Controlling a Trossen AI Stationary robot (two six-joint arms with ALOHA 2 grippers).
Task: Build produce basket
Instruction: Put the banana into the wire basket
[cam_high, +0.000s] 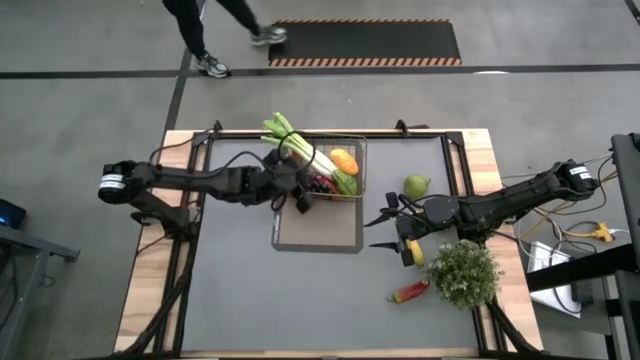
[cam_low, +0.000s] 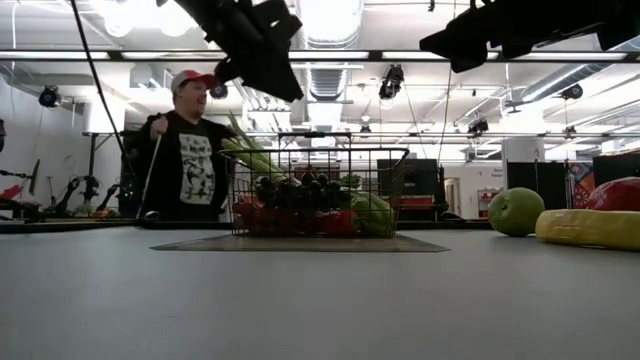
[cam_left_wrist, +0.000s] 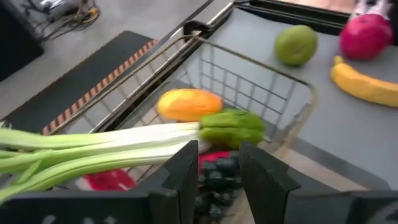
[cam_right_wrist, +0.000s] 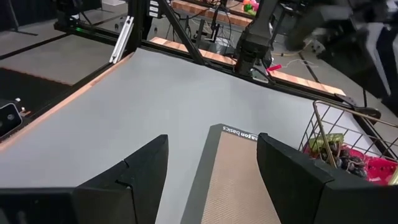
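The wire basket stands on the far part of a dark mat. In it lie a pale-green leek, an orange piece, a green piece, dark grapes and something red. The leek's leafy end sticks out over the basket's far left rim. My left gripper hovers at the basket's near left corner, slightly open, holding nothing. My right gripper stands open right of the mat. A green pear, a banana and a red pepper lie on the table.
A bushy potted plant stands near the right arm, beside the banana and pepper. A red fruit lies beyond the banana. A person stands past the table's far edge. Bare grey tabletop spreads toward the near edge.
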